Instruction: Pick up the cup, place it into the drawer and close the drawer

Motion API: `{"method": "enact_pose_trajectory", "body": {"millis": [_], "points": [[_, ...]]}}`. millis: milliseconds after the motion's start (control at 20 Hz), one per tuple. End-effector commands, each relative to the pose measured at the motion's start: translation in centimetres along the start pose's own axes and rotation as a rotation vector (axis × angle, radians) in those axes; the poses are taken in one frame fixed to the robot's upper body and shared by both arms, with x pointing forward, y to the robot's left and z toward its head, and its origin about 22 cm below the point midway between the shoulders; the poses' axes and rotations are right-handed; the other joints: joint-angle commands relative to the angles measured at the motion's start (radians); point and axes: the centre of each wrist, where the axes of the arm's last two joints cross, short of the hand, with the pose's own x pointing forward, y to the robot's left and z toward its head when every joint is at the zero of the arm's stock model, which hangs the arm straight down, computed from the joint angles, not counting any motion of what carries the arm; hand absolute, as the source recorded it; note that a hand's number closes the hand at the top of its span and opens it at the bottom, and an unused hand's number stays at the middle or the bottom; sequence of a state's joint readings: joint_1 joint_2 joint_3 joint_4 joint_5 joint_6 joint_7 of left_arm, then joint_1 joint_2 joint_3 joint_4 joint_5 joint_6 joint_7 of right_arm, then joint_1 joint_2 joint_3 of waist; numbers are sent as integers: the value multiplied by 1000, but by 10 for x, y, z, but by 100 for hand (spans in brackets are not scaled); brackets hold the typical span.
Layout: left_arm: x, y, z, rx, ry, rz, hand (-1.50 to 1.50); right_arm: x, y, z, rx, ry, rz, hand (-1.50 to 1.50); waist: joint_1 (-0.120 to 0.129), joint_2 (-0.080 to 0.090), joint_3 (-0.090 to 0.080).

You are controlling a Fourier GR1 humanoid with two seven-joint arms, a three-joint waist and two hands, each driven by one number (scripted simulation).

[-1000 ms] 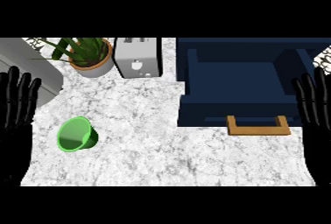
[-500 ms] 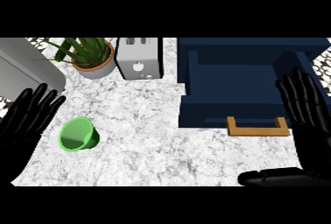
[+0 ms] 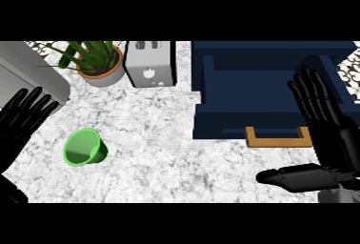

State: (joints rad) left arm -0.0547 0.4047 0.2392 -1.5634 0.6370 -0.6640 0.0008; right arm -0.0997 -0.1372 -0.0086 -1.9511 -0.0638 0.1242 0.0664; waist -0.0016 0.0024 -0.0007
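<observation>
**Cup (image 3: 84,147) lying on the counter, both hands open and apart from it**

The green cup is lying tipped over on the marble counter (image 3: 162,162), in the lower left part of the head view, with its mouth turned up and toward the left. It is sitting in front of the plant (image 3: 95,59) and well apart from the drawer (image 3: 260,81). The dark blue drawer is standing open at the right, its inside facing up. Its wooden handle (image 3: 277,139) is jutting out over the counter toward the view's lower edge. A toaster (image 3: 150,64) is standing between the plant and the drawer, just beside the plant's pot. A grey slab (image 3: 28,76) is showing at the upper left, next to the plant; what it is cannot be told.

The left hand (image 3: 20,126) is showing at the left edge with its fingers straight and spread, pointing up and to the right. It is holding nothing and is hovering near the cup without touching it. The right hand (image 3: 334,138) is showing at the right edge, wide open and holding nothing. Its fingers (image 3: 313,95) are pointing up across the drawer's right wall, and its thumb (image 3: 299,177) is stretching left over the counter below the handle. Whether this hand is touching the drawer cannot be told.
</observation>
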Motion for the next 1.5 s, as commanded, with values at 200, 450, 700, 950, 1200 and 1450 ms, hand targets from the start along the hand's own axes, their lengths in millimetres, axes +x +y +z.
{"method": "enact_pose_trajectory", "body": {"millis": [200,450,700,950,1200,1450], "points": [[-45,44,8,19,117,-4,-150,-14,-4,-3,0,-23,-1,-150,-5,0,0],[-87,52,21,64,150,-45,-150,16,-2,-23,16,-31,10,-150,-12,1,-1],[-100,69,36,116,179,-75,-150,2,-28,-21,19,-47,25,-150,-9,1,0],[-123,72,50,122,194,-71,-150,14,-15,-33,17,-41,0,-150,-17,4,-2],[-150,52,25,124,203,-101,-150,9,-18,-38,8,-49,11,-150,-16,4,-2],[-154,58,60,169,185,-112,-150,10,-25,-33,16,-43,-4,-150,-27,9,-4]]}}
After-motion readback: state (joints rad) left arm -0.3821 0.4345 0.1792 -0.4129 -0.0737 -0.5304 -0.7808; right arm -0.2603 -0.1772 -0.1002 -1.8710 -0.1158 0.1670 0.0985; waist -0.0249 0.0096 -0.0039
